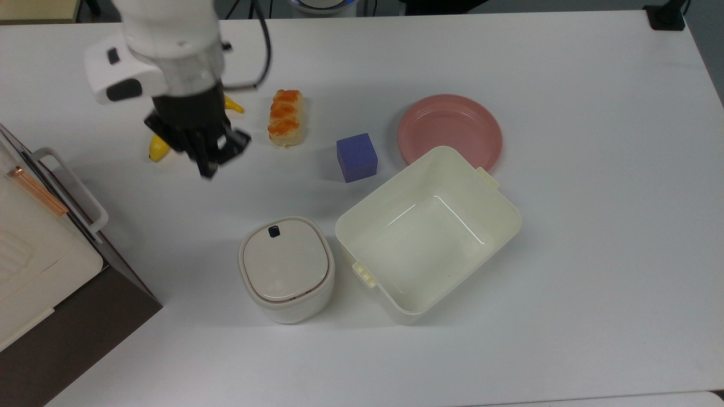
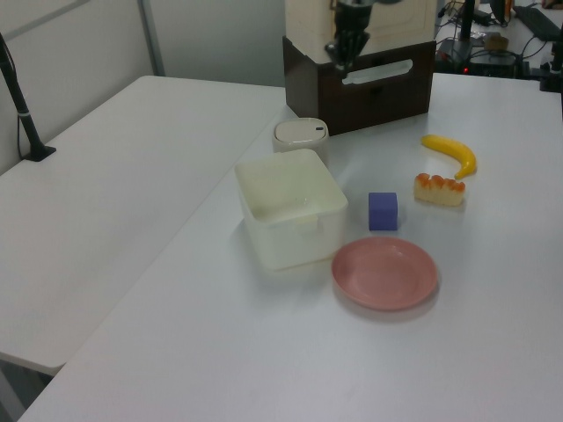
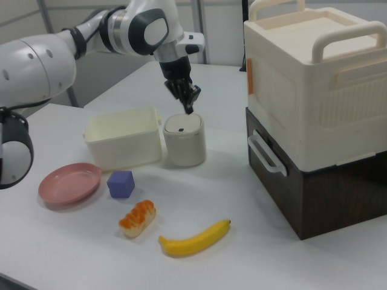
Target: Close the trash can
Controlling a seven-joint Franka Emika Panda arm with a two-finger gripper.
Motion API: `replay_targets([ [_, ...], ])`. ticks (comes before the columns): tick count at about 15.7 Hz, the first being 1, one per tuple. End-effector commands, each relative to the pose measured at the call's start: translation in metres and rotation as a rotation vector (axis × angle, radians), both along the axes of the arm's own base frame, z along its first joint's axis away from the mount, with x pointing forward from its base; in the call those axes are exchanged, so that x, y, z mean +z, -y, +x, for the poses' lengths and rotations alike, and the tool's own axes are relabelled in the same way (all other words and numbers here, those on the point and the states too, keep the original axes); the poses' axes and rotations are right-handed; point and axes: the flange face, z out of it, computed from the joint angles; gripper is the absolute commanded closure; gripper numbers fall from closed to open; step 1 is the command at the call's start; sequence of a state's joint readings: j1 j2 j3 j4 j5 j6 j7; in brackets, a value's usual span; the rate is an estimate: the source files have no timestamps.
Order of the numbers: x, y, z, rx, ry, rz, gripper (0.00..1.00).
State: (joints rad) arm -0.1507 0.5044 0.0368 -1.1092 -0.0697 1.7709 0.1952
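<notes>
Hand [image 1: 210, 164] raised, trash can [image 1: 285, 269] upright, lidded

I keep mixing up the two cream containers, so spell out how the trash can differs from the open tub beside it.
The trash can is covered by a flat beige lid, shut, with a small dark button; the tub has no lid and is empty. The trash can is the smaller, a rounded square; the tub is larger, rectangular, with tabs on its rim. In the top view the trash can stands at the tub's left. Both are pale plastic, upright on the white table.

Lidded trash can [image 2: 300, 135] beside cream tub [image 2: 290, 207]
</notes>
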Motion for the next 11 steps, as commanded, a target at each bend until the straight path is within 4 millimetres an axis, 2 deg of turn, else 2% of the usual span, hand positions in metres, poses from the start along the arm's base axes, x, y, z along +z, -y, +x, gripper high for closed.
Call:
replay_targets([
  [1, 0.011, 0.015, -0.053, 0.243, -0.214, 0.076, 1.0],
  [3, 0.019, 0.023, -0.071, 0.315, -0.287, 0.096, 0.99],
  [5, 0.036, 0.035, -0.086, 0.343, -0.292, 0.111, 0.92],
  [7, 0.046, 0.04, -0.093, 0.347, -0.287, 0.117, 0.85],
  [9, 0.05, 0.041, -0.095, 0.345, -0.278, 0.11, 0.76],
  [11, 0.058, 0.041, -0.096, 0.334, -0.251, 0.092, 0.59],
])
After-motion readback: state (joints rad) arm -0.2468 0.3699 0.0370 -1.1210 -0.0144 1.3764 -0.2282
